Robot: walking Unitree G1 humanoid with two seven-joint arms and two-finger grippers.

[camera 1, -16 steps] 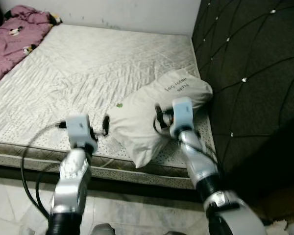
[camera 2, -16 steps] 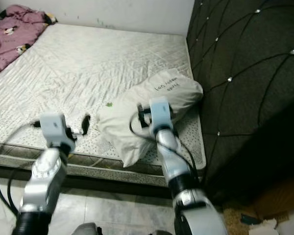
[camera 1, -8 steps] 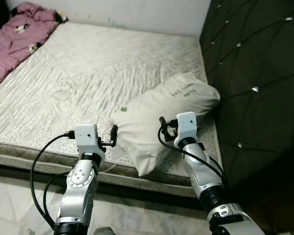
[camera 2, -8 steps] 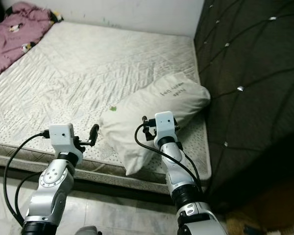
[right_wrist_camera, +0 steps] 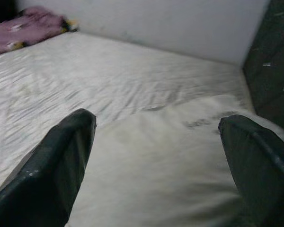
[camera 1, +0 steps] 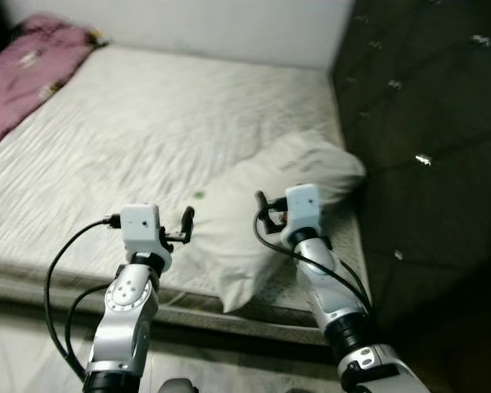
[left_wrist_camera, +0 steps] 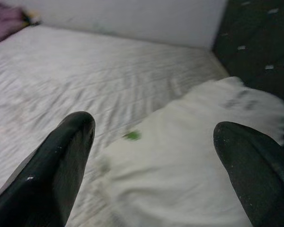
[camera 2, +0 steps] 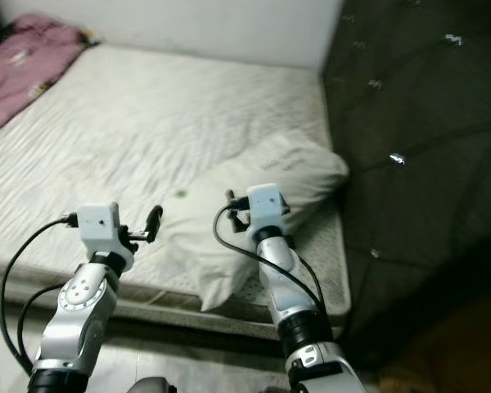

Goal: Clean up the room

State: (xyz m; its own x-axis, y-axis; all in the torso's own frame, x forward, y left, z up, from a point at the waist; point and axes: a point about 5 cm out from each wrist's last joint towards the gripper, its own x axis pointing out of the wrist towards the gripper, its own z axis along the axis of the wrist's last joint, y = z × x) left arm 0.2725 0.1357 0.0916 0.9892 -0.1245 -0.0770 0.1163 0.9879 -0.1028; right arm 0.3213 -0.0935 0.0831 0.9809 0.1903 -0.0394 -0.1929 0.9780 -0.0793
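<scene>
The white pillow (camera 1: 266, 209) lies askew at the mattress's (camera 1: 147, 131) near corner beside the dark headboard (camera 1: 425, 123), one end overhanging the near edge. Since a second ago both arms have moved forward slightly; the left gripper (left_wrist_camera: 154, 156) and right gripper (right_wrist_camera: 156, 156) hover spread wide, empty, before it. Straightening likely remains undone. A purple blanket (camera 1: 24, 82) occupies the far corner.

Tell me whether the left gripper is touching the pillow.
Apart. The left wrist view shows the left gripper with fingers spread wide and the white pillow lying beyond the tips, with nothing pinched. In the left eye view the gripper hovers just short of the pillow's edge.
</scene>
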